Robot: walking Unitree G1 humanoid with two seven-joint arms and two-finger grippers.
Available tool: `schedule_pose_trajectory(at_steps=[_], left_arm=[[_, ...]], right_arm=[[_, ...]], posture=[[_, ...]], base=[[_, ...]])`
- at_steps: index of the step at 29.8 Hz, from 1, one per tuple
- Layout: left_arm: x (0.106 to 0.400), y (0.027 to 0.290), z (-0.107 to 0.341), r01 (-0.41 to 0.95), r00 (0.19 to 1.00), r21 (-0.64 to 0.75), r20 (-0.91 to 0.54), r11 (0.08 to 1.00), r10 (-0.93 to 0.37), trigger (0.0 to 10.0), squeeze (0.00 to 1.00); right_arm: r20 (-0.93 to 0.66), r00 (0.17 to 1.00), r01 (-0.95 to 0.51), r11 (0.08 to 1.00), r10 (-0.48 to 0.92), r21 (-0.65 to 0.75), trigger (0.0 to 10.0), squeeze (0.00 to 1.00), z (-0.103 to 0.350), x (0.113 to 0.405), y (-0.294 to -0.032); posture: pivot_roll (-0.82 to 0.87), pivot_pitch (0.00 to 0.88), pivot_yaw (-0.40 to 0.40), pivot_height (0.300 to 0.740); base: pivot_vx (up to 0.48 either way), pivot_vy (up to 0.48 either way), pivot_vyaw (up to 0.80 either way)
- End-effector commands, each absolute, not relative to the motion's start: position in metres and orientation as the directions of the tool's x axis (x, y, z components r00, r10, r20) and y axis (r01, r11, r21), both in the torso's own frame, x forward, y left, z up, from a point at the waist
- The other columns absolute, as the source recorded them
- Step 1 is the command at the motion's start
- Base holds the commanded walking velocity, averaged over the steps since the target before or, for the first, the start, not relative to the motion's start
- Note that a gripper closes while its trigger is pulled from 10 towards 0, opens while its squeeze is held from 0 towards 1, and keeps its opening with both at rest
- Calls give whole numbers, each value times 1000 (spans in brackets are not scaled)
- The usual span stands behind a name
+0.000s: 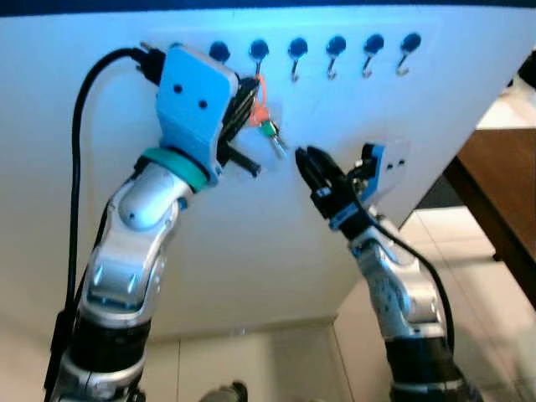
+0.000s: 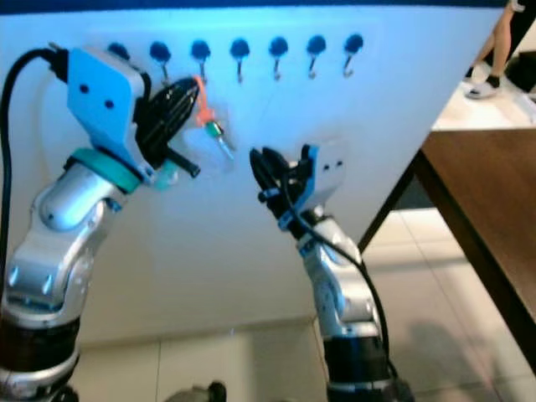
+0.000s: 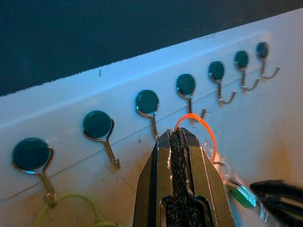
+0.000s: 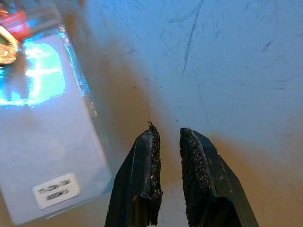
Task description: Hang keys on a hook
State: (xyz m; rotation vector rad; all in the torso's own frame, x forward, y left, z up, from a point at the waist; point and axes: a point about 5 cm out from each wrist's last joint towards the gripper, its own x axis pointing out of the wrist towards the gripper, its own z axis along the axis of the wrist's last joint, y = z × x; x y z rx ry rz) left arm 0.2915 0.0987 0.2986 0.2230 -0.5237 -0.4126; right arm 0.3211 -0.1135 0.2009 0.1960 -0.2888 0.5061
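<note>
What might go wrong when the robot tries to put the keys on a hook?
The left pincer holds the keys by a thin orange loop just below the hooks; the loop may miss the small hook tip. The hooks stand close together, so it might catch a neighbour. The right pincer hovers nearby and may bump the dangling keys.

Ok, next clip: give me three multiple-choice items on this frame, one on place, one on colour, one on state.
1. Where is the left tool?
A. Up at the row of hooks on the white board
B. Down by the floor
C. Over the wooden table

2. What colour is the loop it holds?
A. Blue
B. Orange
C. Black

3. How do the right tool fingers stand?
A. Clamped on the keys
B. Slightly apart, holding nothing
C. Spread wide around a hook

Answers: 1 A, the eye views show it raised beside the hooks. 2 B, an orange cord arcs over its closed tip. 3 B, a narrow bare gap shows between its pads.
</note>
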Motion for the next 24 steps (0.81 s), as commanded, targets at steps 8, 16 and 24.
schedule_pose_trajectory(at_steps=[8,16,24], left_arm=[[288,100,297,345,770,312,446,885,-457,10000,0],[290,102,292,331,788,342,413,880,-457,10000,0],[301,112,278,291,859,372,304,881,-412,10000,0]], right_arm=[[306,832,-515,850,463,112,10000,0,197,320,-112],[302,831,-516,850,467,106,10000,0,196,319,-114],[274,812,-554,829,515,82,10000,0,187,311,-123]], posture=[[105,0,74,740],[104,0,76,740],[103,0,77,740]], base=[[0,0,0],[0,0,0],[0,0,0]])
